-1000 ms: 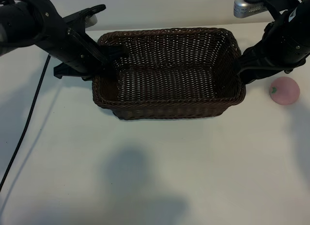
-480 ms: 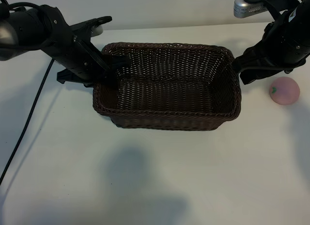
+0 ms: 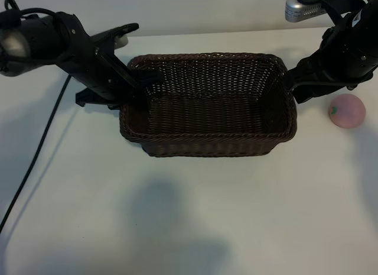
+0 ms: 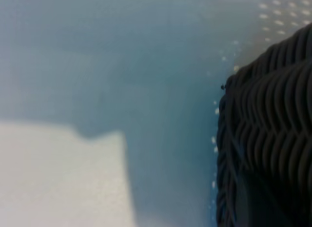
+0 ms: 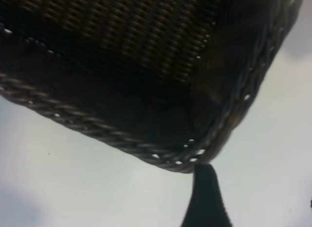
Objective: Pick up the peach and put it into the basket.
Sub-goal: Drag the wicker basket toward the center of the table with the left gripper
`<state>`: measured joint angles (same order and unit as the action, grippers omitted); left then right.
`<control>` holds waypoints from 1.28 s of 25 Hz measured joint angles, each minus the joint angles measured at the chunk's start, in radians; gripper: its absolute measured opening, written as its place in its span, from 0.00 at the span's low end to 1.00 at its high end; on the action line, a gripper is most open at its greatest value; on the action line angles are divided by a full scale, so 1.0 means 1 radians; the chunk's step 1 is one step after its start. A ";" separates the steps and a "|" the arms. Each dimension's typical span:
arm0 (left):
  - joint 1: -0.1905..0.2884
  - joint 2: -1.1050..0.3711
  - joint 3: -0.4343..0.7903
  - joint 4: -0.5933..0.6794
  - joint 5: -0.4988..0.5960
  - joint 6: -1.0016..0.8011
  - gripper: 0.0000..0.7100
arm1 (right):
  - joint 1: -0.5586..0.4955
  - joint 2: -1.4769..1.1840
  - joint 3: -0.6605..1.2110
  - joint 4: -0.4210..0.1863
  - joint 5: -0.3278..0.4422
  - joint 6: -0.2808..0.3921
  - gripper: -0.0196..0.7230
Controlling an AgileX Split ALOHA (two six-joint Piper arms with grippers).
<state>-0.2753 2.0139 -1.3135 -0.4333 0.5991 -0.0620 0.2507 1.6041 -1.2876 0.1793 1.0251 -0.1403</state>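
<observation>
The dark-brown woven basket (image 3: 212, 142) sits in the middle of the white table in the exterior view, with its near wall showing. My left gripper (image 3: 131, 86) is shut on the basket's left wall, one finger inside and one outside. The left wrist view shows the weave of the basket (image 4: 273, 129) close up on the right and the table beside it. My right gripper (image 3: 292, 86) stands open at the basket's right end. In the right wrist view, one of its fingers (image 5: 207, 193) touches the braided rim (image 5: 146, 146) from outside. The pale-pink peach (image 3: 346, 111) lies on the table right of the basket, beside the right arm and free of both grippers.
A black cable (image 3: 32, 162) runs down the table's left side. A grey lamp-like head (image 3: 301, 7) sticks out at the back right. Bare white table (image 3: 189, 216) lies in front of the basket.
My left gripper has moved right with the basket's left wall in it. The basket has shifted. The right arm and peach have stayed put.
</observation>
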 joint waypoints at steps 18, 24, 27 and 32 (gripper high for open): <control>-0.021 0.012 0.000 -0.025 -0.037 -0.001 0.25 | 0.000 0.000 0.000 0.000 0.002 0.000 0.70; -0.021 0.012 -0.004 -0.047 -0.028 -0.004 0.61 | 0.000 0.000 0.000 0.000 0.004 0.000 0.70; -0.021 0.009 -0.005 -0.046 -0.009 -0.015 0.82 | 0.000 0.000 0.000 0.000 0.005 0.000 0.70; -0.021 -0.022 -0.014 0.006 0.029 -0.044 0.92 | 0.000 0.000 0.000 0.000 0.005 0.000 0.70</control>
<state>-0.2961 1.9923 -1.3278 -0.4275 0.6285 -0.1060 0.2507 1.6041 -1.2876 0.1793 1.0302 -0.1403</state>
